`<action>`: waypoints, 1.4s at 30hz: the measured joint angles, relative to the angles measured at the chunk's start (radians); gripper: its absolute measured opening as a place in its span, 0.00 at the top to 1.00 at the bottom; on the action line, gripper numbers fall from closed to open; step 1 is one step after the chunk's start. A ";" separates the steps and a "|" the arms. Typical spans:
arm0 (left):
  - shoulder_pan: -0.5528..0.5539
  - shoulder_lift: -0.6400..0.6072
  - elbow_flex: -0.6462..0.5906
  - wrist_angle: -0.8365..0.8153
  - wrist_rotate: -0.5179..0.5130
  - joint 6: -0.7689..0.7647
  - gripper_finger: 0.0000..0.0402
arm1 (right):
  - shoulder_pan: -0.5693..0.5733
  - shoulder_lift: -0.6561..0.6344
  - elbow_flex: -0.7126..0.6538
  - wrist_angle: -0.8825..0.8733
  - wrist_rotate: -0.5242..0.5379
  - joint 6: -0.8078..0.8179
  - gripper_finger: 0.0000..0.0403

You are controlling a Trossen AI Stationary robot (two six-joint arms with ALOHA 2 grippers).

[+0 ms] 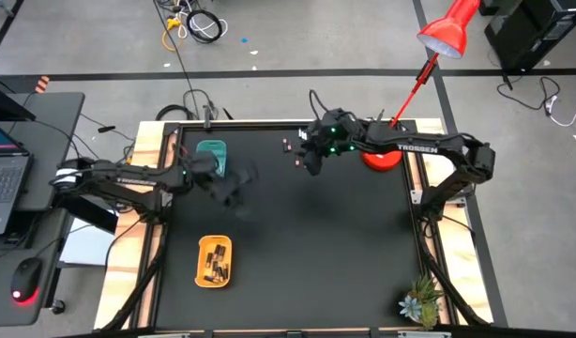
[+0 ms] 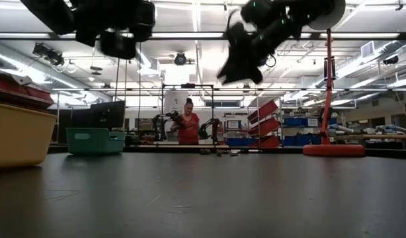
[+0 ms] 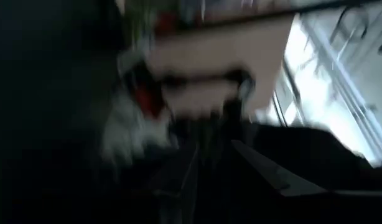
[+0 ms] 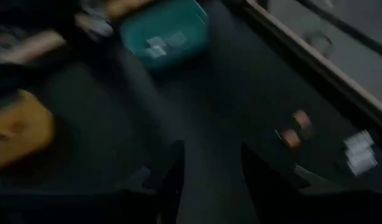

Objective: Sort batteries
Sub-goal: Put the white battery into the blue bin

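Note:
Several loose batteries (image 4: 297, 127) lie on the black table near its far edge, some orange-brown, some whitish (image 4: 359, 152). They show as specks (image 1: 289, 146) in the high view. My right gripper (image 4: 209, 168) hovers open above the table just beside them, tipped downward. The teal tray (image 1: 213, 155) holds whitish batteries (image 4: 160, 45); the yellow tray (image 1: 214, 261) holds dark ones (image 1: 215, 267). My left gripper (image 1: 236, 191) hangs high over the table just right of the teal tray, open, with nothing between its fingers; its wrist view is heavily blurred.
A red lamp base (image 1: 382, 158) with its pole stands at the far right corner, close behind my right arm. A small plant (image 1: 419, 305) sits at the near right corner. Bare black table (image 1: 316, 244) lies between the trays and the right edge.

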 joint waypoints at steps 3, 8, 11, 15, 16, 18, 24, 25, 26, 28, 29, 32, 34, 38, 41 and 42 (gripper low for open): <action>0.053 0.001 0.000 -0.016 -0.150 0.137 0.75 | -0.018 0.018 -0.063 0.046 0.028 -0.004 0.58; 0.089 0.002 0.000 -0.056 -0.428 0.295 0.75 | -0.034 0.057 -0.114 0.076 -0.007 -0.108 0.52; 0.108 0.002 0.000 -0.046 -0.554 0.326 0.75 | -0.039 0.106 -0.113 0.046 -0.020 -0.202 0.46; 0.136 0.002 0.000 -0.028 -0.627 0.289 0.75 | -0.044 0.186 -0.075 -0.018 -0.022 -0.326 0.42; 0.143 0.002 0.000 -0.026 -0.624 0.274 0.75 | -0.047 0.203 -0.060 -0.033 -0.023 -0.347 0.41; 0.145 0.002 0.000 -0.029 -0.609 0.265 0.75 | -0.053 0.241 -0.037 -0.063 -0.023 -0.399 0.41; 0.146 0.002 0.000 -0.029 -0.599 0.266 0.75 | -0.068 0.314 0.042 -0.126 -0.023 -0.540 0.44; 0.146 0.002 0.000 -0.029 -0.599 0.266 0.75 | -0.071 0.323 0.055 -0.131 -0.023 -0.556 0.44; 0.146 0.002 0.000 -0.028 -0.599 0.266 0.75 | -0.074 0.333 0.064 -0.137 -0.023 -0.571 0.45; 0.146 0.002 0.000 -0.030 -0.599 0.268 0.75 | -0.083 0.352 0.079 -0.141 -0.032 -0.585 0.45; 0.146 0.002 0.000 -0.030 -0.599 0.268 0.75 | -0.090 0.361 0.085 -0.139 -0.045 -0.591 0.45; 0.146 0.002 0.000 -0.034 -0.599 0.268 0.75 | -0.107 0.398 0.088 -0.160 -0.065 -0.606 0.46; 0.146 0.002 0.000 -0.035 -0.599 0.269 0.75 | -0.114 0.422 0.090 -0.172 -0.054 -0.629 0.46; 0.146 0.002 0.000 -0.036 -0.599 0.269 0.75 | -0.118 0.429 0.085 -0.175 -0.035 -0.671 0.48; 0.146 0.002 0.000 -0.036 -0.599 0.269 0.75 | -0.117 0.426 0.083 -0.176 -0.034 -0.674 0.51; 0.146 0.002 0.000 -0.037 -0.599 0.269 0.75 | -0.117 0.426 0.083 -0.177 -0.034 -0.670 0.52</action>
